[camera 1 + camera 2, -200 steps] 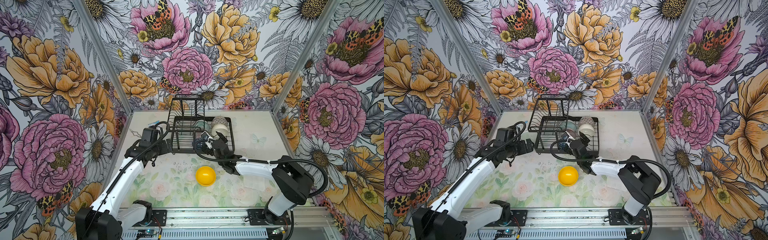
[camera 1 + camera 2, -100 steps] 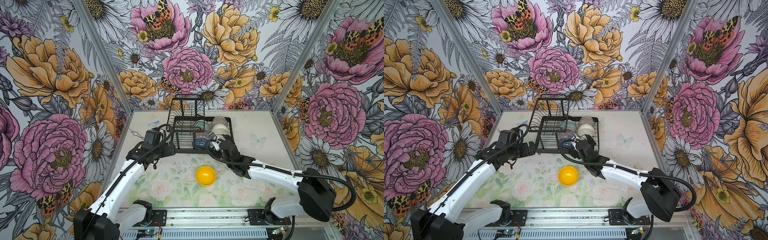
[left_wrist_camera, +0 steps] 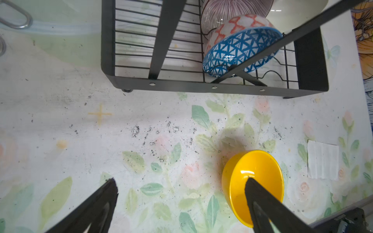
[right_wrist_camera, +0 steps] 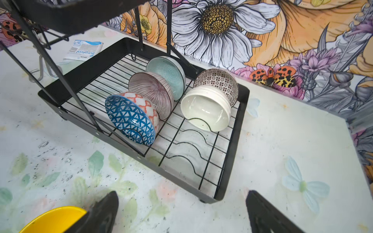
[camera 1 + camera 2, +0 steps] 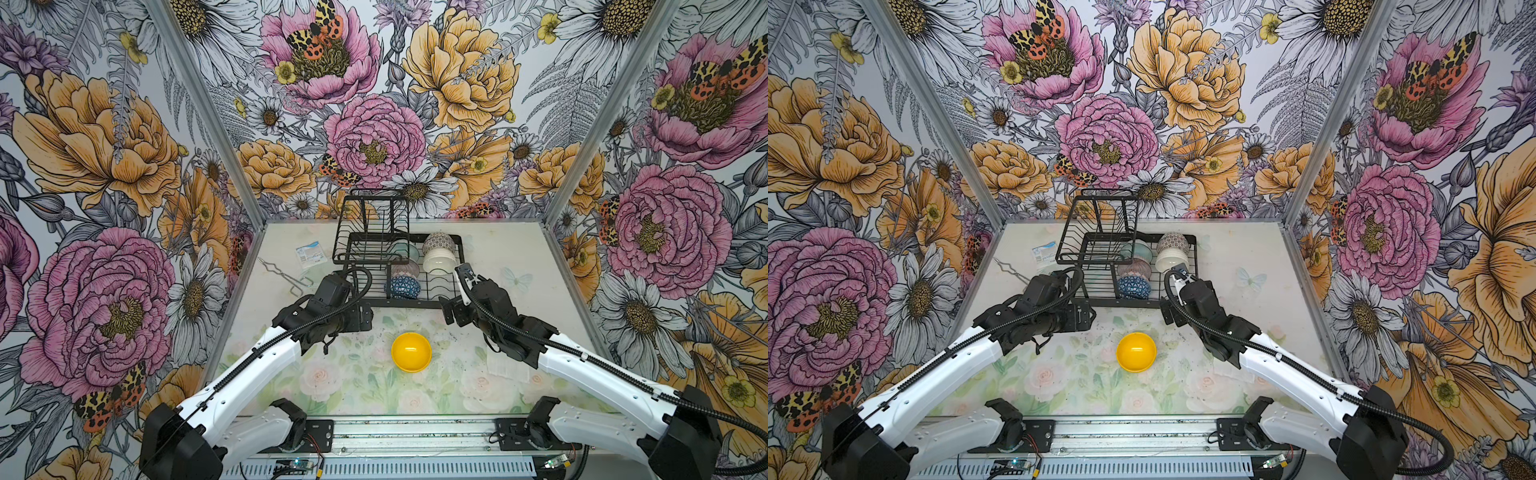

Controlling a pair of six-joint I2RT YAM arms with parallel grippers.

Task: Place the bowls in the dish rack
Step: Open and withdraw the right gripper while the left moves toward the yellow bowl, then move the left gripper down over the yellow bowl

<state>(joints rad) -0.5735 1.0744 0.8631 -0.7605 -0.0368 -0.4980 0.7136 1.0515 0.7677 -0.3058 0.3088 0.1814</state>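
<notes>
A plain yellow bowl (image 5: 411, 351) (image 5: 1136, 352) stands upright on the floral mat in front of the black wire dish rack (image 5: 415, 302) (image 5: 1133, 302). In the rack's slots stand the blue triangle bowl (image 4: 129, 119), the pink radial-lined bowl (image 4: 151, 90), the teal ringed bowl (image 4: 169, 74), the black-and-white geometric bowl (image 4: 218, 80) and the cream bowl (image 4: 205, 113). My left gripper (image 5: 365, 318) (image 3: 180, 185) hangs open left of the yellow bowl (image 3: 260, 167), holding nothing. The right gripper (image 5: 449, 311) (image 4: 181, 198) is open and holds nothing, above the rack's front right corner.
Metal tongs (image 5: 286, 276) and a white packet (image 5: 311, 251) lie left of the rack. A white paper piece (image 5: 509, 368) lies on the mat under the right arm. The rack's raised basket tier (image 5: 370, 232) overhangs its left half. Patterned walls close three sides.
The right gripper has drawn back from the blue bowl in the rack toward the front. The left gripper has moved right and forward, closer to the yellow bowl.
</notes>
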